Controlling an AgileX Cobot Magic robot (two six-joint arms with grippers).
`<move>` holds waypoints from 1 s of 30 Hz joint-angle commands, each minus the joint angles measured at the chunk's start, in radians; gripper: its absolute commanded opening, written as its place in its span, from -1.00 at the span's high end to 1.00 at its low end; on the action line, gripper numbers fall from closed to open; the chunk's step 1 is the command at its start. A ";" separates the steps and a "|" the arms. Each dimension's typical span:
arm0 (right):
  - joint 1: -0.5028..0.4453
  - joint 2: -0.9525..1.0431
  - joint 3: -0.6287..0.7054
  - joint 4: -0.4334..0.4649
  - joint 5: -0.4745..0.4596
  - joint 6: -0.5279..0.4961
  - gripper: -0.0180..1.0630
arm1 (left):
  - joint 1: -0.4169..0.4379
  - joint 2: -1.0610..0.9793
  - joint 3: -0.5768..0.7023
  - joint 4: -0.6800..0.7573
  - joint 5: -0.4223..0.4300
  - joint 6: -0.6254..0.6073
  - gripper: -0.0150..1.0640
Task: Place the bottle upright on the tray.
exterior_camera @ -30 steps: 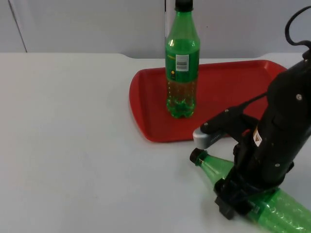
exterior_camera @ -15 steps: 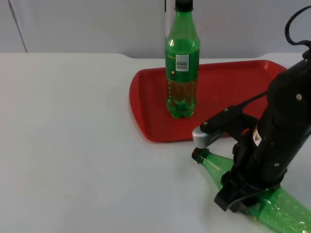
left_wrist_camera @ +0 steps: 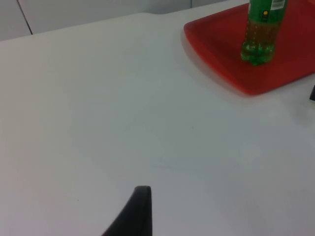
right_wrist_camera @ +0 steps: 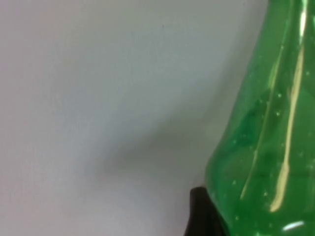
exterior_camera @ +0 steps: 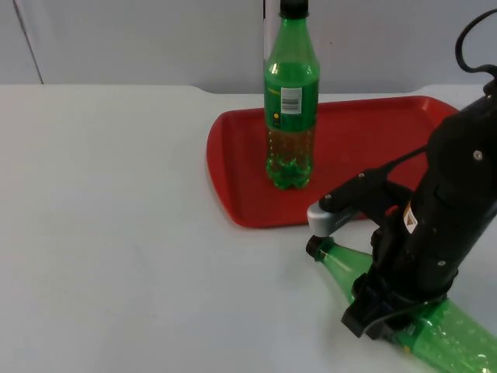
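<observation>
Right tool (exterior_camera: 378, 315) was down at lower right of the top view, set over the lying bottle (exterior_camera: 342, 268) at its shoulder; its grip was closed on the bottle. A black fingertip (right_wrist_camera: 199, 214) touched the green wall of that bottle (right_wrist_camera: 261, 147). The bottle lay on the white tabletop (exterior_camera: 116, 233), cap pointing toward the red tray (exterior_camera: 241, 148), just beside the tray's near edge. A second green bottle (exterior_camera: 291, 101) stood upright on the tray's left half. Left tool (left_wrist_camera: 133, 214) waited over bare tabletop, grip state not discernible. Open room lay across the tabletop's left side.
</observation>
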State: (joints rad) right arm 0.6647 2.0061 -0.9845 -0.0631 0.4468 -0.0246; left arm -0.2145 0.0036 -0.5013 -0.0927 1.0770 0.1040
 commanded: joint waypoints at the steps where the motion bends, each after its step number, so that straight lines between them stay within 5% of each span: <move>1: 0.008 0.001 0.003 -0.005 -0.017 -0.001 0.97 | -0.006 -0.004 0.005 -0.008 0.000 -0.008 -0.97; 17: 0.008 -0.247 0.003 -0.010 -0.084 -0.012 0.97 | -0.006 -0.004 0.005 -0.008 0.000 -0.008 -0.97; 30: -0.018 -0.639 0.003 -0.069 -0.402 -0.021 0.97 | -0.006 -0.004 0.005 -0.008 0.000 -0.008 -0.97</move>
State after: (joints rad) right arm 0.6562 1.3957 -0.9822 -0.1217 0.1049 -0.0414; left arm -0.2145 0.0036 -0.5013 -0.0927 1.0770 0.1040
